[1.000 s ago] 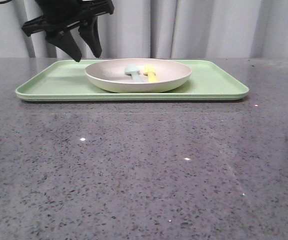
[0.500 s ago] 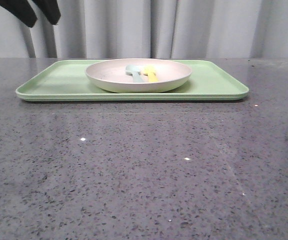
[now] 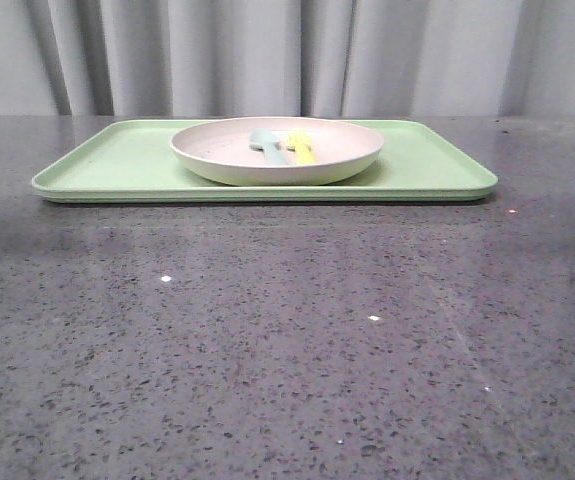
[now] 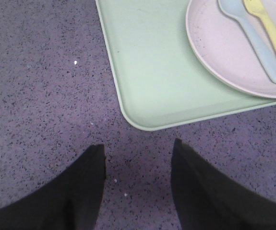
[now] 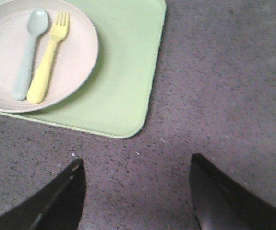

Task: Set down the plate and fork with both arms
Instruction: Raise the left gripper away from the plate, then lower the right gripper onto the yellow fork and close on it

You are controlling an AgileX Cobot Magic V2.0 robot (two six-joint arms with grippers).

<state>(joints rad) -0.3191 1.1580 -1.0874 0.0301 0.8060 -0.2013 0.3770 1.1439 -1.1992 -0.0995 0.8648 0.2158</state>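
Your left gripper (image 4: 138, 155) and right gripper (image 5: 137, 175) hang with jaws apart above bare table (image 3: 287, 340), visible only in wrist views. The fork (image 5: 45, 57) lies in the plate (image 3: 277, 150) beside a blue-grey spoon (image 5: 27, 52), on the green tray (image 3: 117, 165).

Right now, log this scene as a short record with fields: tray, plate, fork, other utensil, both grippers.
tray: light green tray, flat on the dark speckled table
plate: off-white plate sitting on the tray
fork: yellow fork lying in the plate, not held
other utensil: pale blue-grey spoon beside the fork, in the plate
left gripper: open, empty, over bare table near a tray corner
right gripper: open, empty, over bare table near a tray corner
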